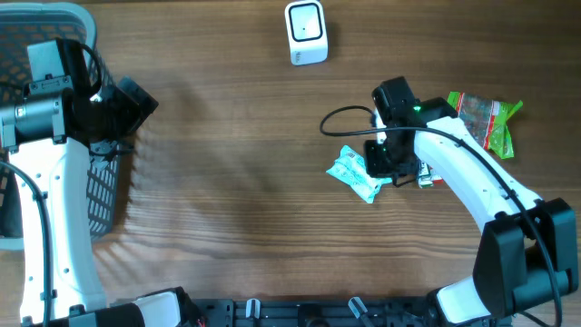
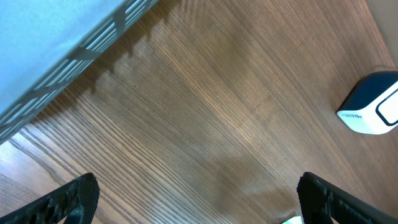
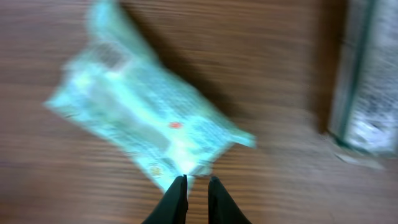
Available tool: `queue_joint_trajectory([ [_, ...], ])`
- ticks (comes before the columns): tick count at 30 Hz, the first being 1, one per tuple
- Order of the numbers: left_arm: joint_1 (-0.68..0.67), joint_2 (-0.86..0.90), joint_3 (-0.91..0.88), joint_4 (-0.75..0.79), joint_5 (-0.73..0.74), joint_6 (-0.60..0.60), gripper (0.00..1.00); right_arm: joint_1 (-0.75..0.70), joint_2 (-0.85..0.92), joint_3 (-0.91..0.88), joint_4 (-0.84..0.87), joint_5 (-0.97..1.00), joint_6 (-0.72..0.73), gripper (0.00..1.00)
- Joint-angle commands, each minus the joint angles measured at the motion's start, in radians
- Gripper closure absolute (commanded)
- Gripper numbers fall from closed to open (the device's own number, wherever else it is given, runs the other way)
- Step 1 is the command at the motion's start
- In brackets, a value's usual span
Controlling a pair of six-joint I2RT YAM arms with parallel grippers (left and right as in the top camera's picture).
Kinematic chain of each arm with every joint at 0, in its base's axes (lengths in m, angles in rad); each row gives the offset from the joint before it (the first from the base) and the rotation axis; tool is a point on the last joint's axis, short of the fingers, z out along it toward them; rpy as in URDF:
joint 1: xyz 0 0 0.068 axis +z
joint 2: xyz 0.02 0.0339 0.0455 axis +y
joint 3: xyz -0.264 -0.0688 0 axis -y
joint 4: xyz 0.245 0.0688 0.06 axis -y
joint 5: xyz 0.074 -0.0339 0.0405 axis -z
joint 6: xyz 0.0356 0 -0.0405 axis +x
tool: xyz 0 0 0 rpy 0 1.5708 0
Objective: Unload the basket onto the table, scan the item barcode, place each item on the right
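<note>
Right pincer (image 3: 196,186) has its two dark fingers drawn nearly together, tips still in the air by the near edge of the mint-green crinkly plastic packet (image 3: 149,124), which lies on the brown wooden table (image 1: 236,191) right of centre. The close view is smeared, but no fold of the wrapper is pinched between them yet. To my eye this is the pick-up step, with the scan itself not yet done: the white box-shaped scanner (image 1: 306,33) sits well apart from the packet, up at the far edge of the table. The next move calls for a sure hold on that thin edge, a lift, and a carry across to the scanner with the barcode side turned toward its window; I cannot make out where the barcode is printed. A limp wrapper like this will likely sag and twist, so the face may need squaring up. Left pincer (image 2: 199,199) is spread wide and holds nothing, hanging beside the pale slatted plastic basket (image 1: 54,11). A green-and-red snack packet (image 1: 486,120) lies beyond the right arm.
</note>
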Motion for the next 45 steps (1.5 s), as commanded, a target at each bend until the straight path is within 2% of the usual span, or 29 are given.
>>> queue_joint_trajectory([
  [1, 0.009, 0.003, -0.005, 0.003, -0.014, -0.002, 0.0, -0.006, 0.003, -0.054, 0.004, 0.146, 0.152, 0.87],
  [5, 0.009, 0.003, -0.005, 0.003, -0.014, -0.002, 0.0, -0.006, 0.003, -0.151, 0.114, 0.093, 0.164, 0.82],
  [11, 0.009, 0.003, -0.005, 0.003, -0.014, -0.002, 0.0, -0.005, 0.006, -0.272, 0.329, -0.124, 0.152, 0.82],
  [16, 0.009, 0.003, -0.005, 0.003, -0.014, -0.002, 0.0, -0.005, 0.006, -0.275, 0.487, -0.282, -0.05, 0.81],
  [21, 0.009, 0.003, -0.005, 0.003, -0.014, -0.002, 0.0, -0.005, -0.021, -0.103, 0.282, -0.278, -0.085, 0.66],
  [22, 0.009, 0.003, -0.005, 0.003, -0.014, -0.002, 0.0, -0.001, -0.031, -0.053, 0.225, -0.278, -0.126, 0.61],
  [24, 0.009, 0.003, -0.005, 0.003, -0.014, -0.002, 0.0, 0.016, -0.037, 0.016, 0.152, -0.242, -0.161, 0.45],
  [26, 0.009, 0.003, -0.005, 0.003, -0.014, -0.002, 0.0, 0.047, -0.037, 0.029, 0.135, -0.148, -0.161, 0.4],
  [35, 0.009, 0.003, -0.005, 0.003, -0.014, -0.002, 0.0, 0.208, -0.035, -0.069, 0.269, 0.127, -0.157, 0.34],
  [41, 0.009, 0.003, -0.005, 0.003, -0.014, -0.002, 0.0, 0.219, -0.015, -0.081, 0.328, 0.138, -0.183, 0.34],
  [45, 0.009, 0.003, -0.005, 0.003, -0.014, -0.002, 0.0, 0.219, 0.022, -0.081, 0.339, 0.123, -0.192, 0.29],
])
